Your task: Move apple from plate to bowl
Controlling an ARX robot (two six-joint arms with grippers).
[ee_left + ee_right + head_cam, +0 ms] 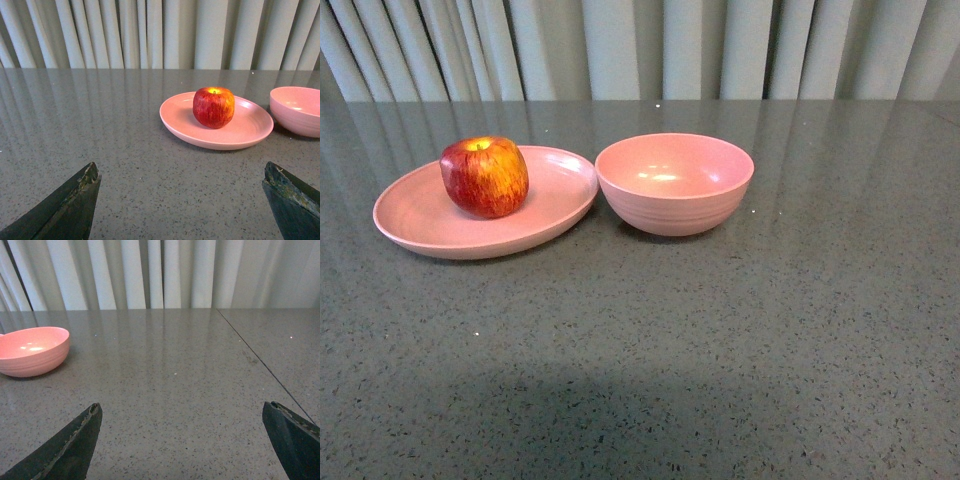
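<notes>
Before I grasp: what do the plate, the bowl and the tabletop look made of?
Plate: matte pink, likely plastic or a fibre composite; only a soft sheen, no glaze glare. Bowl: seemingly the same matte pink material, faint ridges outside. Tabletop: dark grey, speckled, polished stone or imitation; it mirrors the curtain.

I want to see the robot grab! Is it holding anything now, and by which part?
Nothing is held. The left end effector and right end effector are both open and empty; the apple sits on the plate.
</notes>
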